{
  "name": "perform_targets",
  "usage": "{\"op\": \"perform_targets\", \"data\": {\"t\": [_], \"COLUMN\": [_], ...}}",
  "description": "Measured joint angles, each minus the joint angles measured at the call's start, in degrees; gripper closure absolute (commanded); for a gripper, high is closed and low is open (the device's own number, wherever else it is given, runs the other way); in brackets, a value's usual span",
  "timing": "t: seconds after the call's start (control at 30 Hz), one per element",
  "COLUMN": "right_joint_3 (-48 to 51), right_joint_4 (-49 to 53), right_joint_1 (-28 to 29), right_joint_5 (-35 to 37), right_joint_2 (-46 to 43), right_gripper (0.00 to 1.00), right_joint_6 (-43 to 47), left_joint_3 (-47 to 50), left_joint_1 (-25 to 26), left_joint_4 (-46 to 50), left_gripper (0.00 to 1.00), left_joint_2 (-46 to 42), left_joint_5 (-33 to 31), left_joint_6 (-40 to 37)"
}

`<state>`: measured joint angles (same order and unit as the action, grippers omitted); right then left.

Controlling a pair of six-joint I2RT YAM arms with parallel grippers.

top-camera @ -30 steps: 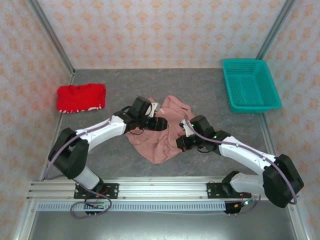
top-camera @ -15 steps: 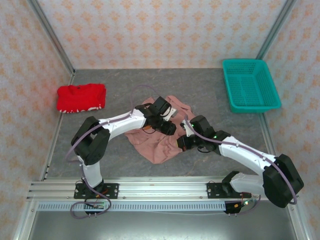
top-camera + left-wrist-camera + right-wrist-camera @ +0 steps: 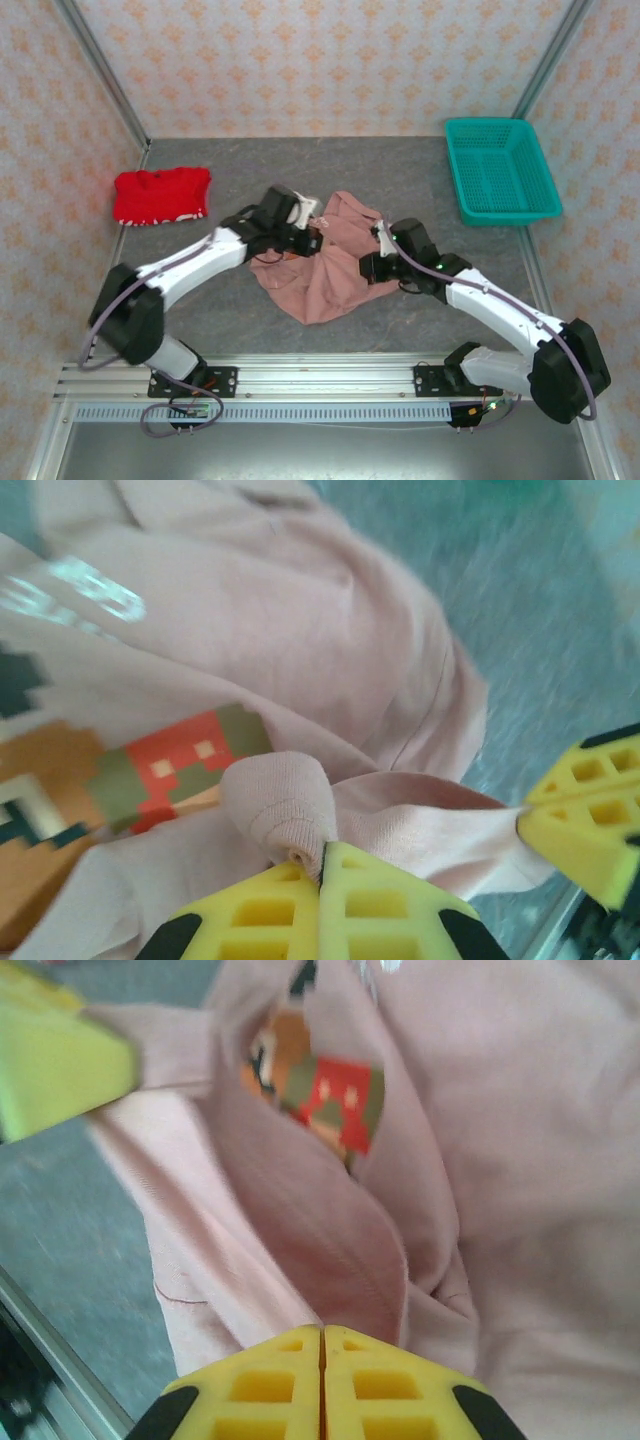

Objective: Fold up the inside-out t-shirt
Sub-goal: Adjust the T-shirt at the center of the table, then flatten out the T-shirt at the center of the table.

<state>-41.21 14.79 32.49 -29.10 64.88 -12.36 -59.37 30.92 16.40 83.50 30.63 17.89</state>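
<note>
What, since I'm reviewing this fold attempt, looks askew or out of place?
The t-shirt lies crumpled in a heap on the table, not flat. Its pixel print shows through a gap between folds, as if on the inner side. The left gripper and right gripper are each shut on a bunched fold.

light: bright, even | shadows: soft | left wrist: t-shirt (image 3: 300, 630) motion-blurred

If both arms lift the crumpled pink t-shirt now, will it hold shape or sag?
Probably floppy: the dusty salmon-pink cotton t-shirt lies crumpled in soft folds, so it should sag between the grips. Likely light: a thin fold bunches easily at the left gripper, shut on it. It might slip: the right gripper pinches only a small fold.
</note>
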Motion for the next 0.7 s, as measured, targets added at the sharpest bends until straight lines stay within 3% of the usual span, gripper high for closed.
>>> {"op": "perform_targets", "data": {"t": [0.1, 0.27, 0.5, 0.57, 0.7], "right_joint_3": [-3.4, -10.3, -11.4, -12.2, -14.5], "right_joint_4": [-1.2, 0.7, 7.9, 9.7, 9.8], "right_joint_1": [-0.6, -1.2, -9.2, -10.7, -10.9], "right_joint_5": [0.1, 2.1, 13.7, 17.8, 20.3], "right_joint_2": [0.9, 6.8, 7.6, 9.3, 17.0], "right_gripper": [0.89, 0.67, 0.49, 0.4, 0.38], "right_joint_6": [-1.0, -0.5, -0.4, -0.2, -0.1], "left_joint_3": [4.9, 9.8, 10.0, 9.5, 8.4], "left_joint_1": [-2.3, -2.4, -3.3, -4.0, -4.4], "left_joint_4": [-4.7, -7.3, -3.0, -1.7, 1.0], "left_gripper": [1.0, 1.0, 1.0, 1.0, 1.0], "left_joint_2": [-5.6, -8.0, -18.1, -20.9, -22.7], "left_joint_5": [0.6, -0.2, -13.1, -15.9, -19.6], "left_joint_6": [2.0, 4.2, 6.8, 6.7, 6.7]}}
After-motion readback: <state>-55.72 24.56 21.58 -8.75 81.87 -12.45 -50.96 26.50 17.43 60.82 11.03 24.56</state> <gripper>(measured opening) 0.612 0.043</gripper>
